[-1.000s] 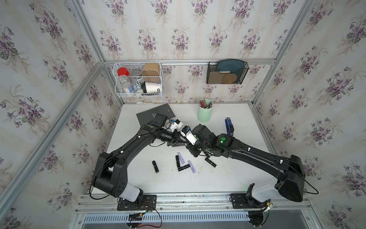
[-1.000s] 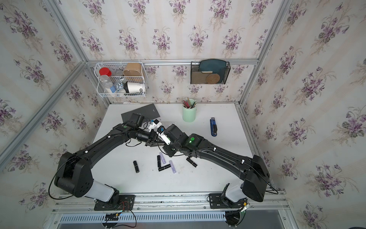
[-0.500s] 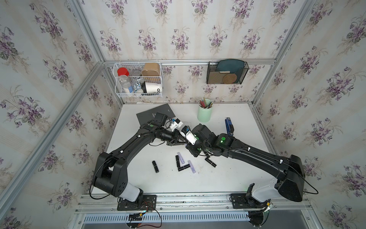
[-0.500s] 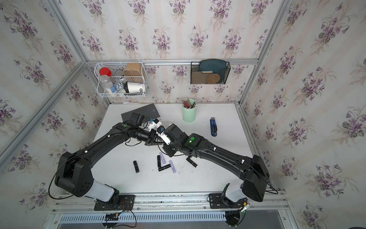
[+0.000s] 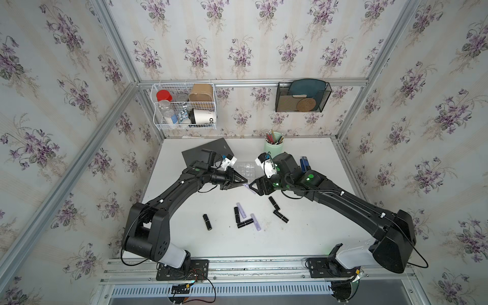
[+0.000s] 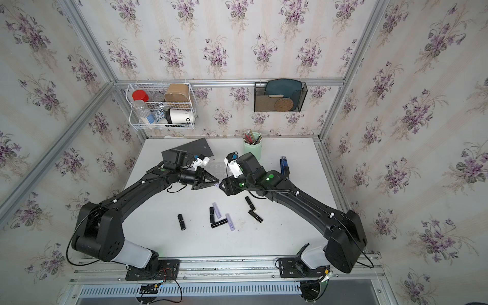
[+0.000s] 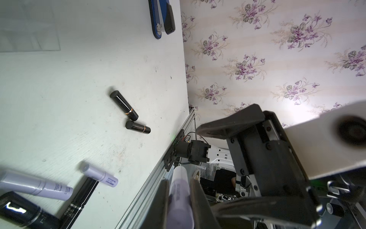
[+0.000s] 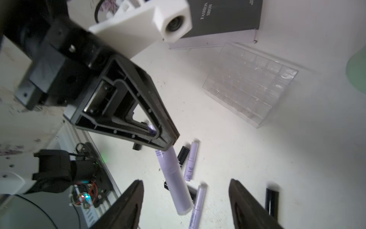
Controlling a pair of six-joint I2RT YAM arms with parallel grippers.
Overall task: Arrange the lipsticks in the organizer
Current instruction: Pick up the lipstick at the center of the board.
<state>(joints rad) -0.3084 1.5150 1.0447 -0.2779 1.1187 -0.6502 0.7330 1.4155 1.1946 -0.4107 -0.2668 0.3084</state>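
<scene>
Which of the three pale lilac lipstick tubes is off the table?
The pale lilac tube clamped in the left gripper; the other two lie on the white table.

The white table (image 5: 317, 237) is carrying everything here. The clear organizer (image 5: 244, 169) is lying flat just behind the jaws of the left gripper (image 5: 245, 182) and the right gripper (image 5: 254, 188), toward the back wall. A dark grey box (image 5: 221, 148) is lying behind the left jaws. A mint cup (image 5: 274, 151) of pencils (image 5: 273, 137) is standing behind the right jaws, and a blue stapler (image 5: 304, 163) is lying further out on that side.

In front of the jaws, toward the arm bases, 7 lipsticks (image 5: 241, 210) are lying on their sides: 5 black and 2 lilac.
- 2 black ones (image 5: 273, 202) (image 5: 280, 216) are lying end to end in front of the right jaws.
- 1 black one (image 5: 207, 221) is lying alone in front of the left jaws.
- The other 4 are bunching between them.
</scene>
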